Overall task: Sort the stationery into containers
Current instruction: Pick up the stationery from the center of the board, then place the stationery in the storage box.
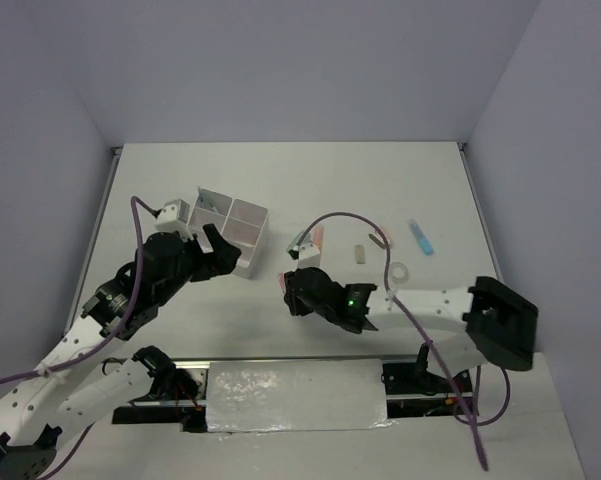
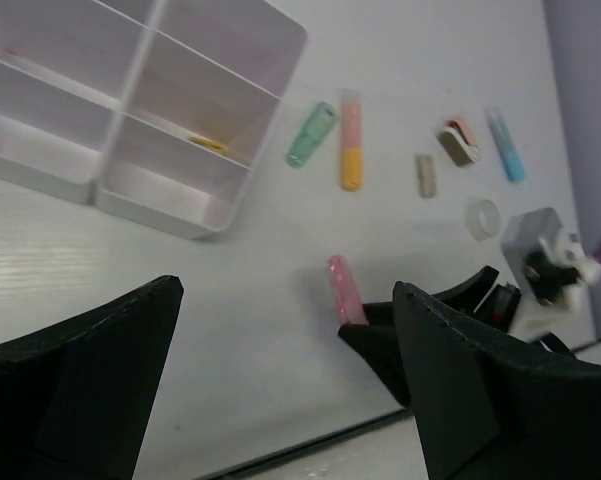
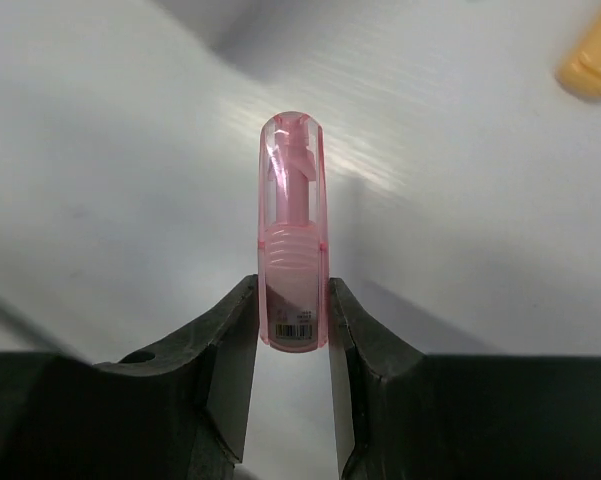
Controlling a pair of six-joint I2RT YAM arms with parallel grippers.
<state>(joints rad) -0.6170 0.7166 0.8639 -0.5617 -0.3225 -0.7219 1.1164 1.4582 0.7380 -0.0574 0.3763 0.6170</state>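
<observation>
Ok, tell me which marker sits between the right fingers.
The pink marker, pinched between the right fingers; the green marker, orange-yellow marker and blue marker lie loose, untouched.

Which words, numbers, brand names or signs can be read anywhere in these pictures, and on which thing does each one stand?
No text here is legible.
On the pink marker: a small white label with a barcode near its lower end; its print is too small to read.
On the divided box: no marking shows.

White table [image 1: 280, 190], pale lavender walls [image 1: 300, 60] on three sides, soft even light
</observation>
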